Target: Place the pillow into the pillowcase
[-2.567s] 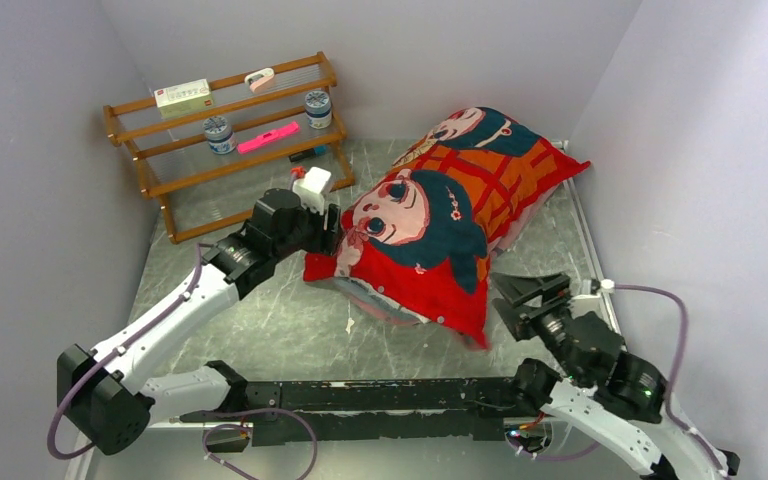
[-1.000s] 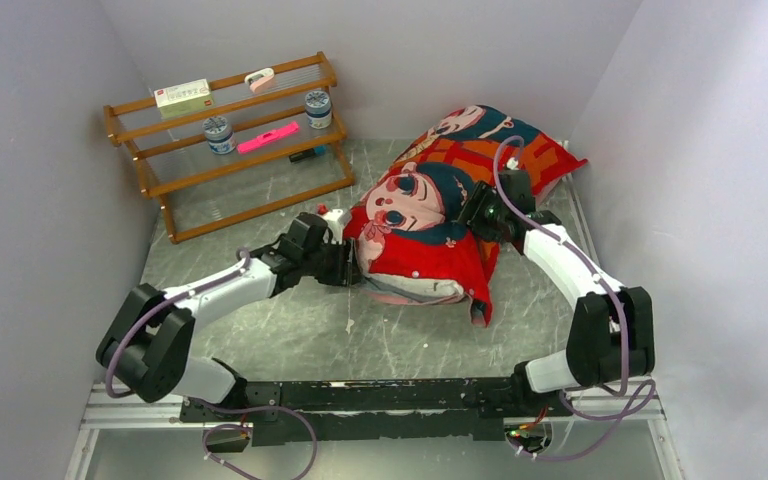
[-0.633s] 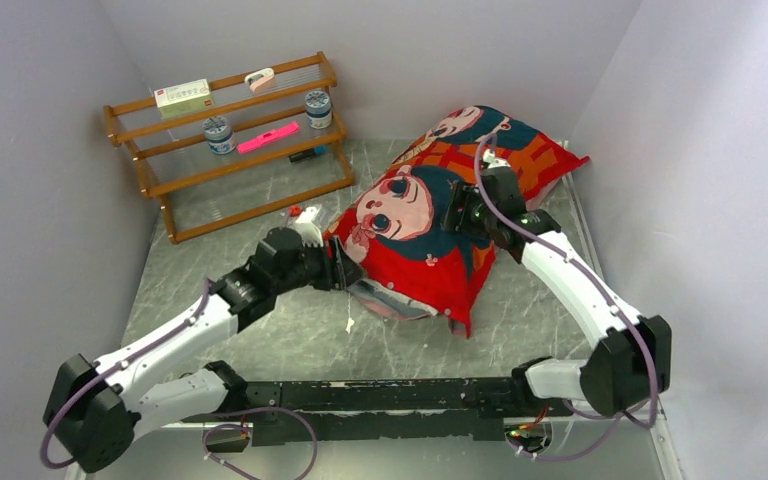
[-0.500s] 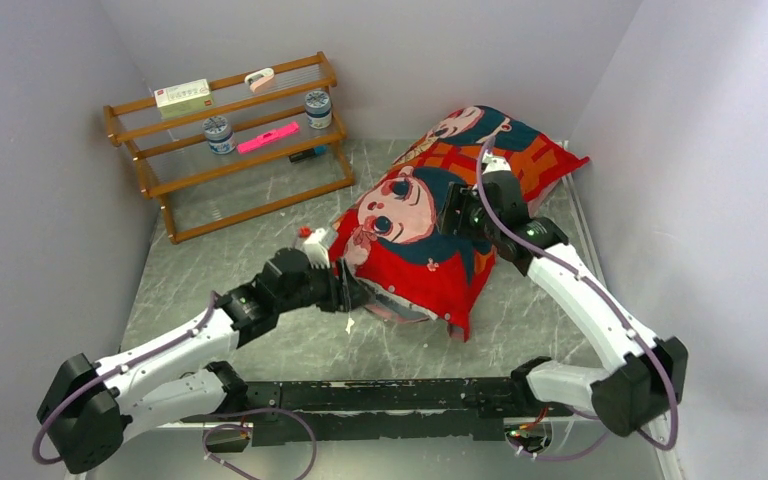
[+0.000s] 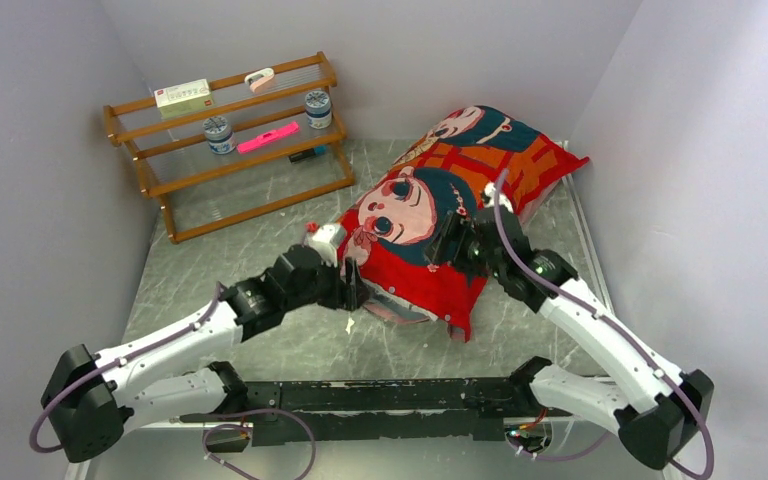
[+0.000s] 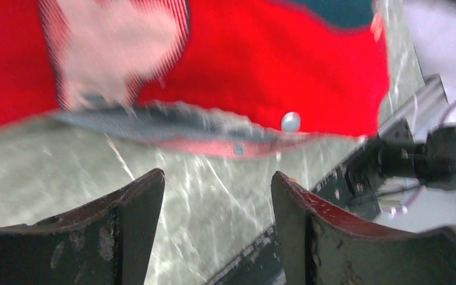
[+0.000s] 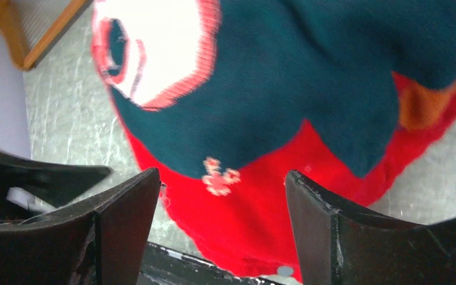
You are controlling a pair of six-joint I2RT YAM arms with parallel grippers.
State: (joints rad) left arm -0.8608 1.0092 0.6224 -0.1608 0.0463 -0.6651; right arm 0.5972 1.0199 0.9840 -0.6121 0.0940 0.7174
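The left gripper (image 5: 352, 285), jaws apart and empty at centre frame, could snag the loose open edge and drag the pillowcase (image 5: 450, 210) askew. The right gripper (image 5: 450, 240), likewise spread and empty just right of it, might crush its top. The case is soft, plump, red printed fabric. The pillow is hidden, seemingly inside.

Nothing here reads clearly from where I stand. Well beyond the left tool (image 5: 353, 287), the white box (image 5: 182, 96) on the top shelf of the wooden rack (image 5: 165, 186) carries a red mark and print too small to make out. The labels on the two jars (image 5: 219, 133) are just as illegible.
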